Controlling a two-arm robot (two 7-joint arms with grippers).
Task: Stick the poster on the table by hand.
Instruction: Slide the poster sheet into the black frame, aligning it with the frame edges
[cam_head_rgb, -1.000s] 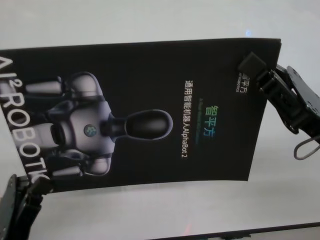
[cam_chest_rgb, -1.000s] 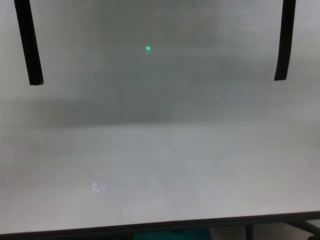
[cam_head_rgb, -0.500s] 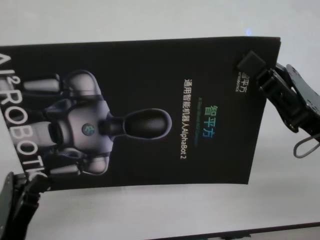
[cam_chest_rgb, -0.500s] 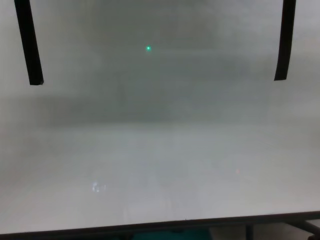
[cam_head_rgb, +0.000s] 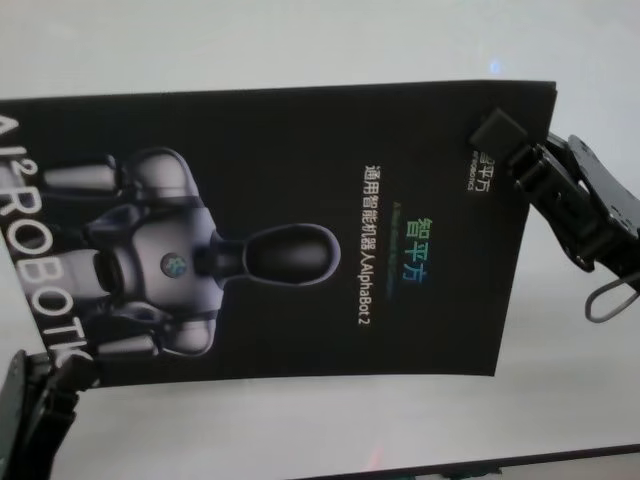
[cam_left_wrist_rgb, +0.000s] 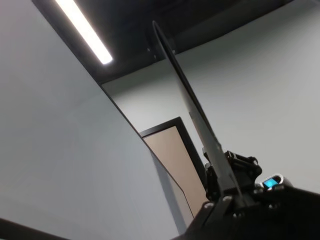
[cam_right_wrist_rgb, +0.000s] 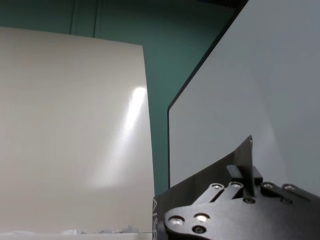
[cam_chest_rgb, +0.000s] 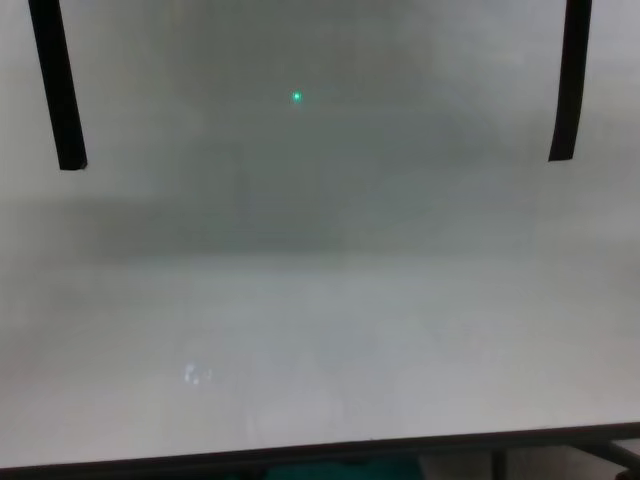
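The poster (cam_head_rgb: 300, 230), a black glossy sheet with a grey robot figure and white letters, hangs in the air above the white table (cam_head_rgb: 300, 40). My right gripper (cam_head_rgb: 505, 140) is shut on its far right corner. Near the front left, my left gripper (cam_head_rgb: 70, 368) is shut on its near left corner. The left wrist view shows the poster (cam_left_wrist_rgb: 195, 115) edge-on, rising out of the left gripper (cam_left_wrist_rgb: 227, 192). In the right wrist view the poster (cam_right_wrist_rgb: 220, 172) corner sits in the right gripper (cam_right_wrist_rgb: 245, 182). The chest view shows only the table (cam_chest_rgb: 320, 300) with a soft shadow.
Two narrow black tape strips lie on the table's far part, one at the left (cam_chest_rgb: 57, 85) and one at the right (cam_chest_rgb: 568, 80). A small green light dot (cam_chest_rgb: 297, 97) shows between them. The table's dark front edge (cam_chest_rgb: 320, 450) runs along the bottom.
The poster and both grippers have drifted slightly downward in the head view. Both grips have stayed the same.
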